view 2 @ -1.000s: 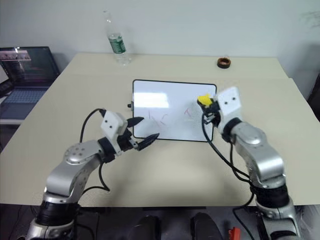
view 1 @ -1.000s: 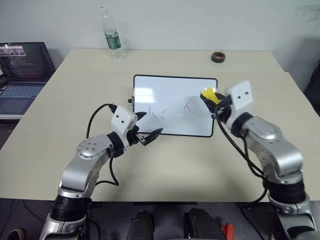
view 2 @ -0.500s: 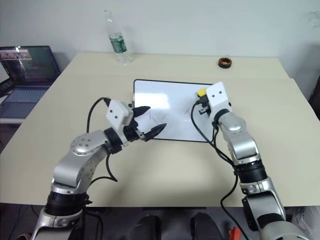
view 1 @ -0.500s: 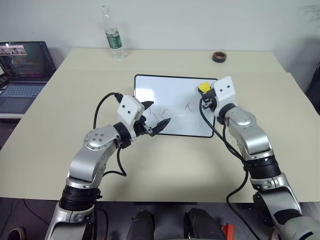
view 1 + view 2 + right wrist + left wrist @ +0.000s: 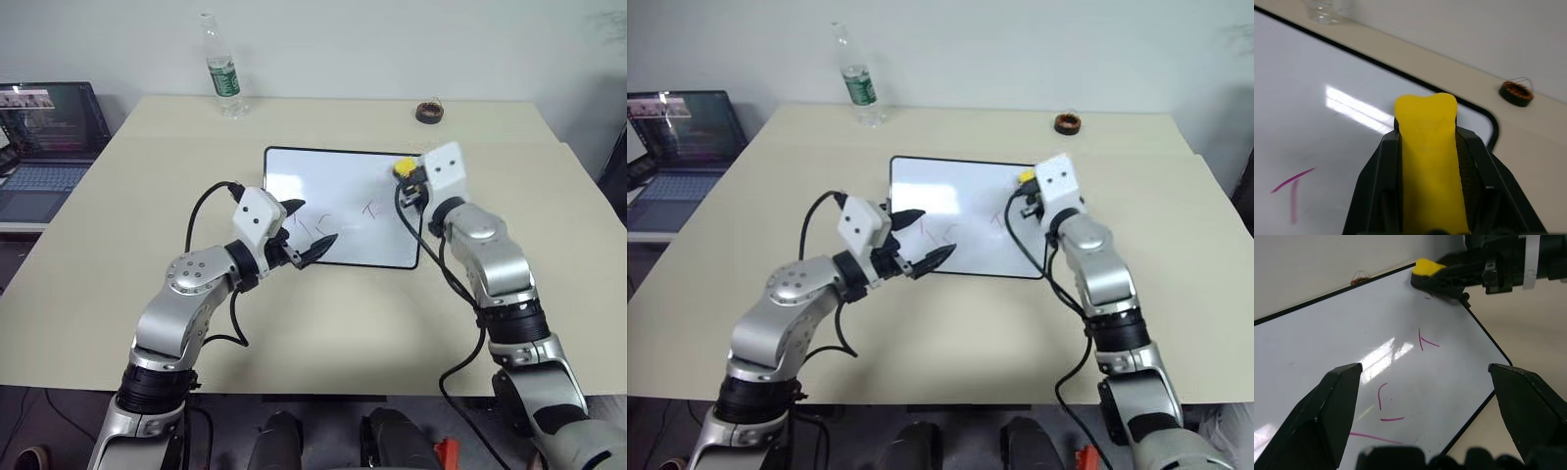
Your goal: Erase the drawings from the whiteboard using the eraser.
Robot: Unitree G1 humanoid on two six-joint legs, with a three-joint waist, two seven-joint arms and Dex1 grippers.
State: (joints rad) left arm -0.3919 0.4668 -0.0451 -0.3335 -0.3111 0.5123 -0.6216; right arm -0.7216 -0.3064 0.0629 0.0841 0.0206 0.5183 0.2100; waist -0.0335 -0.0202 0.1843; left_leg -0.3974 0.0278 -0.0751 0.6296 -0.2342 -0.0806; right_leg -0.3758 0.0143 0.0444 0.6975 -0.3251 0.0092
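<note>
Right wrist: eraser [image 5: 1430, 161] lengthwise (seemingly) between fingers [image 5: 1374, 191]

My beige table [image 5: 323, 323] before a plain pale wall [image 5: 392, 44], an open laptop [image 5: 44, 137] on a lower surface to my left, a clear plastic bottle [image 5: 220, 69] and a dark round ring [image 5: 428, 111] near the table's far edge, soft even light
</note>
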